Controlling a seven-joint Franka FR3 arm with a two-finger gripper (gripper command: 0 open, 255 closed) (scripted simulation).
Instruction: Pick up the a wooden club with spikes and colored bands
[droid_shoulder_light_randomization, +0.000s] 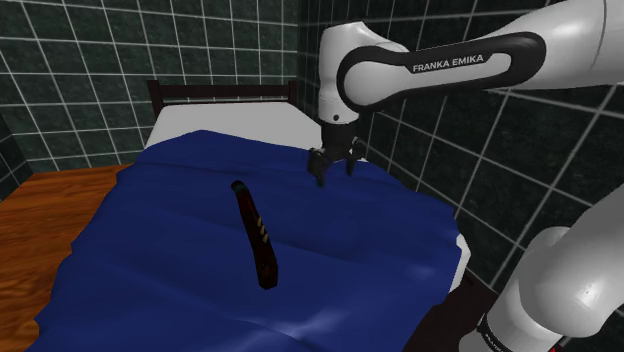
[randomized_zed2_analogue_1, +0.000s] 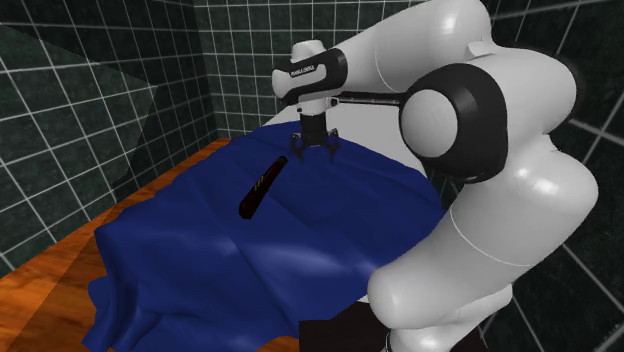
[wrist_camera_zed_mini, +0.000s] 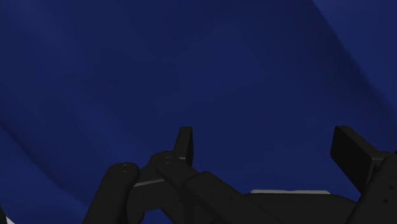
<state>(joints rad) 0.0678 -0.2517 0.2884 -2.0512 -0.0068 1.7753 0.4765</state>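
Gripper (droid_shoulder_light_randomization: 336, 174) spread over the blue blanket (droid_shoulder_light_randomization: 160, 270)
The two fingers stand apart with nothing between them. The dark banded club (droid_shoulder_light_randomization: 255, 232) lies flat on the blanket, apart from the fingertips, to their left in the shoulder view.

Black jaws apart — blue blanket (wrist_camera_zed_mini: 191, 63), softly creased

Shoulder view looks down from beside the arm (droid_shoulder_light_randomization: 440, 65) along the bed (droid_shoulder_light_randomization: 235, 125) toward its headboard (droid_shoulder_light_randomization: 225, 93), second exterior view sits close behind the arm's base facing the tiled corner (randomized_zed2_analogue_1: 205, 60), wrist view hangs near above the blanket (wrist_camera_zed_mini: 191, 63); both exteriors share blanket and club (droid_shoulder_light_randomization: 254, 232).
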